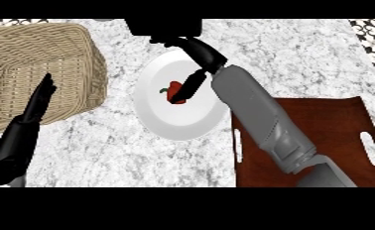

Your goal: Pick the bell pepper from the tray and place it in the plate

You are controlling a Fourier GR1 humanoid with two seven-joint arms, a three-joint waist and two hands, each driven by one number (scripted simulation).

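Head view, looking steeply down on the desk point(307, 50), whose top was a grey-white speckled stone, marble-like in pattern.

We noted a round white plate point(164, 120), smooth and glossy, with a shallow raised rim, near the middle of the desk. On it lay the bell pepper point(174, 91): small, red, rounded and lumpy, with a short dark green stem pointing to the view's left. It sat near the middle of the plate's well, not on the tray.

The right hand point(196, 79) was black and hung over the plate at the end of a smooth grey forearm that crossed the tray's upper left corner. Its fingers were bent downward, with the fingertips point(183, 95) touching the pepper's right side and partly covering it. We could not tell whether they pinched the pepper or merely touched it.

The tray point(330, 125) was dark reddish-brown, flat and rectangular, with white handle slots at its left and right edges. It lay just right of the plate.

A woven wicker basket point(51, 65), tan, coarse in weave, with rounded corners, stood at the upper left, just beside the plate.

The left hand point(36, 100) showed at the left edge in front of the basket, fingers straight and pointing up, holding nothing.
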